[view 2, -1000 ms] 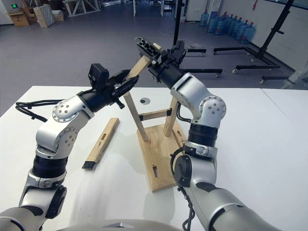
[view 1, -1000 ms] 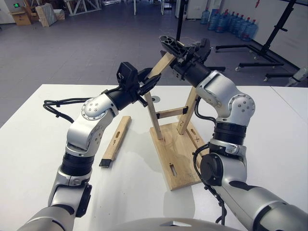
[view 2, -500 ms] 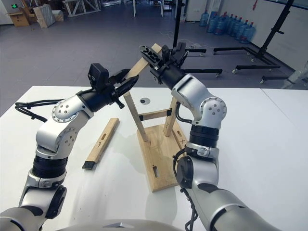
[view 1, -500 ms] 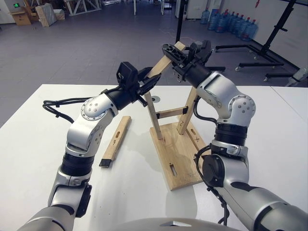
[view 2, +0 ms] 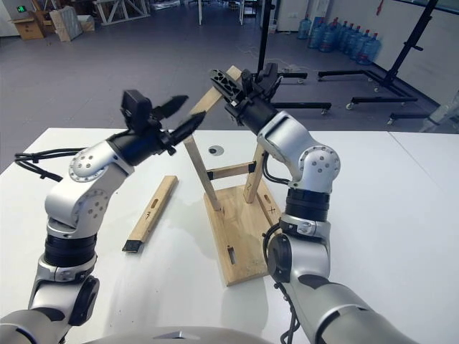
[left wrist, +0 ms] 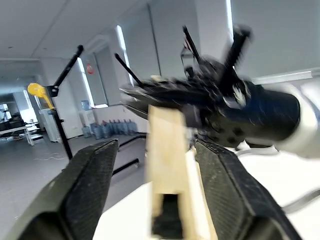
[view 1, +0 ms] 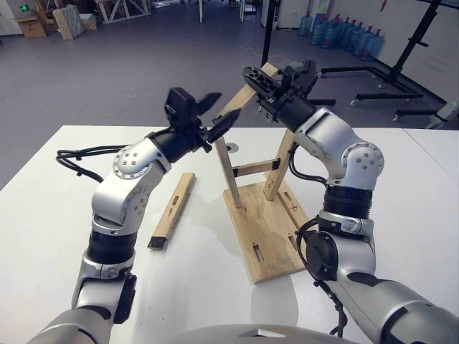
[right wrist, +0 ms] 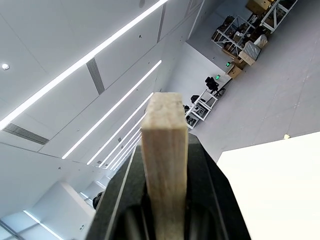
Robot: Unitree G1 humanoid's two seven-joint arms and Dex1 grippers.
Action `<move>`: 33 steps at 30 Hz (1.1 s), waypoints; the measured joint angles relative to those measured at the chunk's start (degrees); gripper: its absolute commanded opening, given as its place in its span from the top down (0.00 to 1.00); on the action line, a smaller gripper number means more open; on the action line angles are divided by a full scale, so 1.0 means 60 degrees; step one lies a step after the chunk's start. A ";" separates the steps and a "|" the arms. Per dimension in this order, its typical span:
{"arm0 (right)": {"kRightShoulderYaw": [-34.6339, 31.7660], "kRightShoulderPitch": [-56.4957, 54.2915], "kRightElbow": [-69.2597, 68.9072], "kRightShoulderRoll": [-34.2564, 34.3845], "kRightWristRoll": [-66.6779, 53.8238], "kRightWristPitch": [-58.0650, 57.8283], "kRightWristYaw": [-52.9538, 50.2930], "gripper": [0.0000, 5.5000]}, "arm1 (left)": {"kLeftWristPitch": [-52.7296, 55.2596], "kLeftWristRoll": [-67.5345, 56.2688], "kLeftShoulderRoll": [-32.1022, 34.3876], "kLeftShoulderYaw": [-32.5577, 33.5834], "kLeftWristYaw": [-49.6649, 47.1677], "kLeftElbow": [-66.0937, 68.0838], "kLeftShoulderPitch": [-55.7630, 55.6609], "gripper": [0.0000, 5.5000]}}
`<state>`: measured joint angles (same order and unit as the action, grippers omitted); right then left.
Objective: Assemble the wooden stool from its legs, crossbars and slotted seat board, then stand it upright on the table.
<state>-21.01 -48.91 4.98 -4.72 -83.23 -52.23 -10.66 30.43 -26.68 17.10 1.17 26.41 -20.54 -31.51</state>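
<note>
**A:** What is each gripper doing with the stool?

**B:** The right gripper is clamped on the upper end of a wooden bar, high above the tabletop. The bar slopes down from it toward the left gripper. That gripper's two fingers stand apart on either side of the bar's lower end and touch nothing.

**A:** Where is the rest of the stool?

**B:** Directly below both grippers. The seat board lies flat on the tabletop with its slots facing up. Two legs stand in it. The left-hand leg leans, and its top is right by the bar's lower end, just under the left gripper. The right-hand leg rises beneath the right gripper. A crossbar joins the two partway up. A spare leg lies flat on the tabletop, below the left gripper and to its outer side, and another lies to the right of the seat board.

**A:** Why hold the bar that way?

**B:** My reading is that the board lies flat to give a steady base while parts go in from above. The right gripper takes the bar's far end, which leaves the lower end free to be steered onto the leg's top. The left gripper's spread fingers have just let go of that end. I cannot tell whether the bar and the leg actually touch.

**A:** How far along is it?

**B:** Roughly halfway, I judge. Two legs and one crossbar are seated, two legs are unused, and the stool is not yet standing upright.
</note>
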 measured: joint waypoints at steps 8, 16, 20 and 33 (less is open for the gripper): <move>-0.0522 0.0273 -0.0414 -0.1352 -0.0014 0.0047 0.0486 0.93 | 0.1085 -0.3242 -0.0365 0.3507 -0.2190 -0.1092 0.0720 0.19; -0.3011 0.1481 -0.0198 -0.5417 0.0101 0.0186 0.2621 0.93 | 0.1389 -0.3746 -0.0683 0.3688 -0.3386 -0.1810 0.3690 0.04; -0.2630 0.3828 0.0452 -0.5134 0.1247 0.0189 0.3964 0.93 | 0.1189 -0.3660 -0.0932 0.3154 -0.3310 -0.1739 0.4159 0.04; -0.0612 0.4970 0.0907 -0.2823 0.4315 0.1926 0.5061 0.93 | 0.0725 -0.3371 -0.0939 0.2490 -0.3136 -0.1229 0.4220 0.04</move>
<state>-24.68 -19.09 10.43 -21.66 -57.34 -40.67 19.70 34.79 -46.90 11.47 16.11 7.59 -27.91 -6.19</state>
